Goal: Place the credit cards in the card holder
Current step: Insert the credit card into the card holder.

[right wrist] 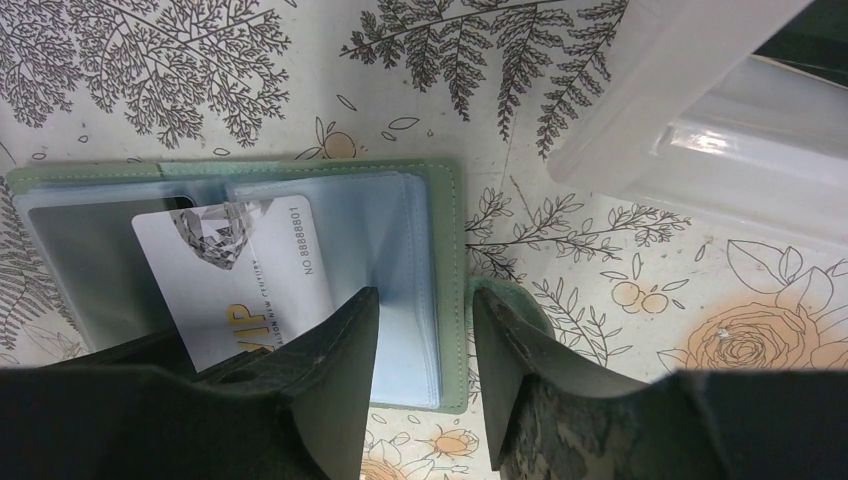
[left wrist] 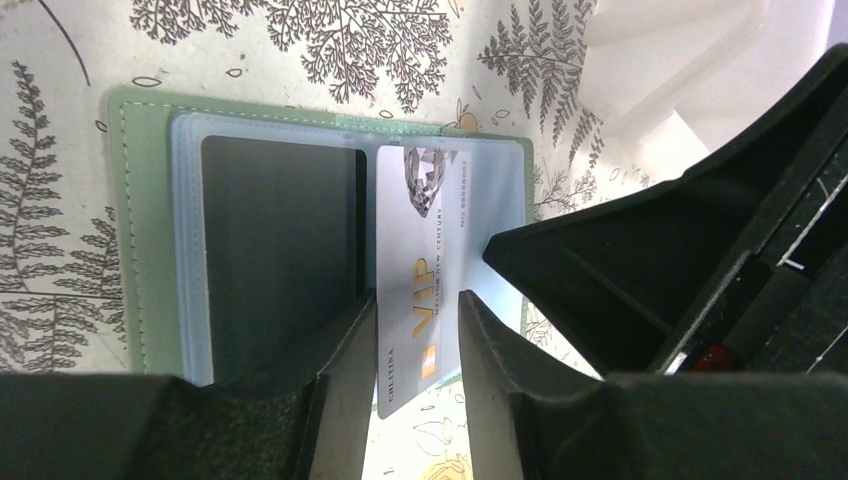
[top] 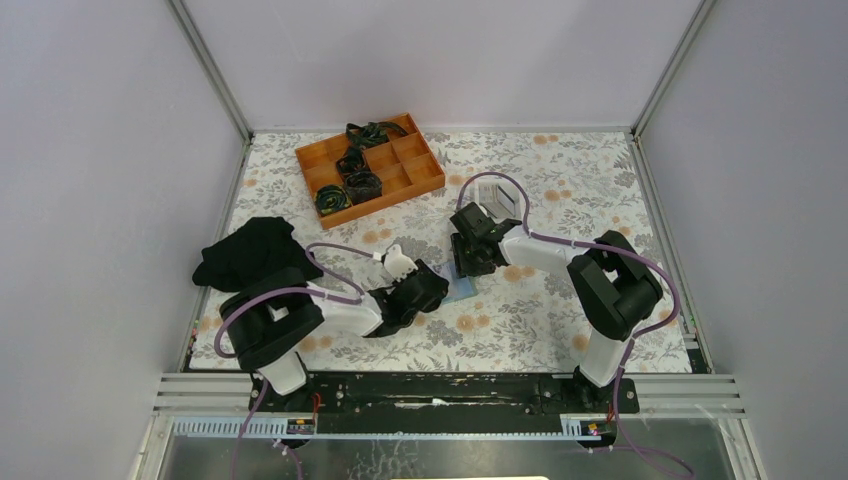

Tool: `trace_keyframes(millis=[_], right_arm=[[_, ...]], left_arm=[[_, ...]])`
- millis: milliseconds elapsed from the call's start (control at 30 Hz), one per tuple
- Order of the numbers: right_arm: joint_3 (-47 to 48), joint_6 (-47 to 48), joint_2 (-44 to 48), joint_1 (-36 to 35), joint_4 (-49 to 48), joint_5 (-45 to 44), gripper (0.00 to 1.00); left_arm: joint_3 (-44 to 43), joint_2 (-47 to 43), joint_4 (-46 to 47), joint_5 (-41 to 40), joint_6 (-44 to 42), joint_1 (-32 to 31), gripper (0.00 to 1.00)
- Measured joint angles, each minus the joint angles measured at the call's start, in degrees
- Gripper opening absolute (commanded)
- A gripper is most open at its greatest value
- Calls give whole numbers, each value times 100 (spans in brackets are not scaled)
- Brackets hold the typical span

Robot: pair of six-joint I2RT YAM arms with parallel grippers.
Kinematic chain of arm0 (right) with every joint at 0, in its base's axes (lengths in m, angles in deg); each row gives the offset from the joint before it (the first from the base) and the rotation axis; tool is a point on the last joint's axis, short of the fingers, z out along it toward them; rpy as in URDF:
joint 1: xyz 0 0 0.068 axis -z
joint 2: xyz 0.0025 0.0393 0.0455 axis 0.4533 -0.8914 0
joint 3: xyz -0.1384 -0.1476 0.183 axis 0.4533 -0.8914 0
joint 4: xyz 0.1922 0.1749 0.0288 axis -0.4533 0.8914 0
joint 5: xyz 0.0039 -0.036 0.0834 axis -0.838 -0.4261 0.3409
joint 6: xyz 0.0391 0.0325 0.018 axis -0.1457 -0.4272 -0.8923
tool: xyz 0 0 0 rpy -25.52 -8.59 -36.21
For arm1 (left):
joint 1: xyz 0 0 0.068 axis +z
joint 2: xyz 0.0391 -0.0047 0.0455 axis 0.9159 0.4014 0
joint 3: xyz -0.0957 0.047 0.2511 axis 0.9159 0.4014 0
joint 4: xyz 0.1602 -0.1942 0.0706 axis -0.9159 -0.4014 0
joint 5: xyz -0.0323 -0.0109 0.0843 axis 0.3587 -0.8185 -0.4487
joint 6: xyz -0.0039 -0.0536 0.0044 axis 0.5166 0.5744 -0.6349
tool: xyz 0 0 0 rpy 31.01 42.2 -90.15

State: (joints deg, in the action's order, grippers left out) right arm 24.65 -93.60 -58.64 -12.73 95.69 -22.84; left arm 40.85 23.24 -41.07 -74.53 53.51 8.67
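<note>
The sage-green card holder (left wrist: 125, 250) lies open on the flowered cloth, its clear sleeves facing up. A black card (left wrist: 280, 250) sits in its left sleeve. A silver-white VIP card (left wrist: 420, 220) is partly inside the right sleeve, and its near end sticks out over the cloth. My left gripper (left wrist: 418, 325) is over that near end, jaws a narrow gap apart. My right gripper (right wrist: 425, 310) is over the holder's edge (right wrist: 455, 230), jaws slightly apart, one finger on the green tab. The VIP card (right wrist: 240, 270) lies skewed in the right wrist view. Both grippers (top: 425, 290) (top: 470, 262) meet at the holder (top: 462, 291).
A white tray (top: 503, 200) stands just behind the right gripper and also shows in the right wrist view (right wrist: 720, 120). An orange compartment box (top: 415, 175) with dark items is at the back left. A black cloth (top: 250, 250) lies at the left.
</note>
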Motion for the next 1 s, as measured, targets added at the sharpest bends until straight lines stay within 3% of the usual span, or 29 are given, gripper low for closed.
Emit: trace_keyframes(millis=[533,733,867,1000], right_arm=[[-37,-37,24,0,-52,2,47],[-37,-50,24,4,-52,4,47],[-37,-52,24,7,-52,4,47],[-37,-52,24,7,-52,4,47]], left_arm=[[-101,-649,-1403,-155,-387,-42,45],[-105,-678,-1609,-291,-444,-42,32],[-138,-627,-1705,-387,-485,-39,17],[-243,-520,-1799,-461,-568,-24,14]])
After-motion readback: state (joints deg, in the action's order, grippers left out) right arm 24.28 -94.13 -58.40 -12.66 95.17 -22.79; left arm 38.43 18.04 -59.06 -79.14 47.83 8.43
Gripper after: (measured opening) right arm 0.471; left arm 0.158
